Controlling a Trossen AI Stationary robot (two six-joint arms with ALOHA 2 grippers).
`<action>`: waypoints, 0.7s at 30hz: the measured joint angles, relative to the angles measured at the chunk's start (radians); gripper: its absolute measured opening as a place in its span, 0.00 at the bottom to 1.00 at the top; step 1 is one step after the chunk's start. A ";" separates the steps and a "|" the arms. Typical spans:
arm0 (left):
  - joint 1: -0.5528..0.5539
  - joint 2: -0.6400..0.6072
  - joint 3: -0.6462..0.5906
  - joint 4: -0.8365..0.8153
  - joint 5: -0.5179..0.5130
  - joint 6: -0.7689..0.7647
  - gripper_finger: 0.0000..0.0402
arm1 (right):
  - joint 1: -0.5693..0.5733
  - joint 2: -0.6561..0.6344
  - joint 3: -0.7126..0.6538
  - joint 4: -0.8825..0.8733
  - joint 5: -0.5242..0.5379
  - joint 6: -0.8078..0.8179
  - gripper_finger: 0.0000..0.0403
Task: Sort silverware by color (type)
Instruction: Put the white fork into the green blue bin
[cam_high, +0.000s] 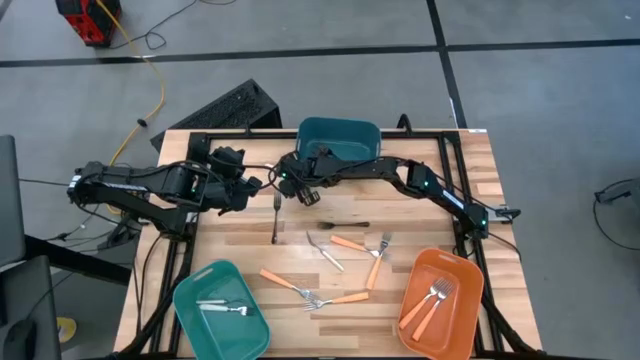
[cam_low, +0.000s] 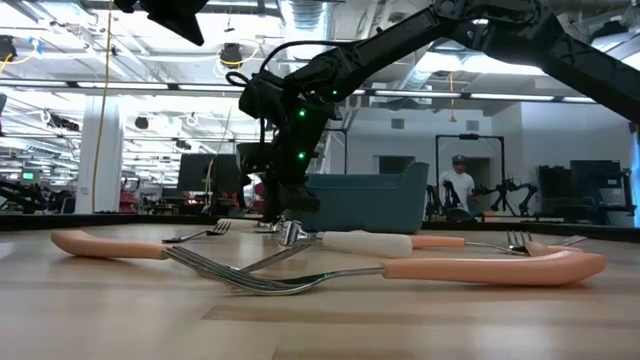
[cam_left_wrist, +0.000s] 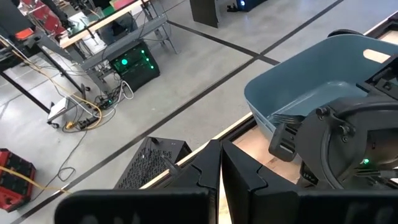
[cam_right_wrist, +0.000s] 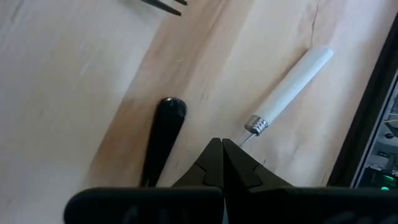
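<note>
We see the silverware scattered over the middle of the wooden table: several orange-handled forks toward the front, a white-handled utensil and a dark utensil further back, just below the right gripper. That gripper hangs low over the boards with its fingers pressed together, holding nothing; the dark handle lies just beside its tip. The left gripper waits near the table's back left edge, its fingers also closed and empty.

Open boards remain along the left side and between the pieces and the back rim. At the front left, a teal bin holds silver pieces. At the front right, an orange bin holds orange-handled forks. A blue bin sits at the back edge; we cannot tell its contents.
</note>
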 joint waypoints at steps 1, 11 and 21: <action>0.000 0.000 0.000 0.000 0.000 0.000 0.00 | 0.000 0.000 0.000 0.000 0.001 0.000 0.04; 0.000 0.000 0.000 0.000 0.000 0.000 0.00 | 0.024 -0.003 0.004 -0.124 -0.076 -0.078 0.04; 0.000 0.000 0.000 -0.001 0.000 0.000 0.00 | 0.106 0.002 0.046 -0.156 -0.049 -0.084 0.06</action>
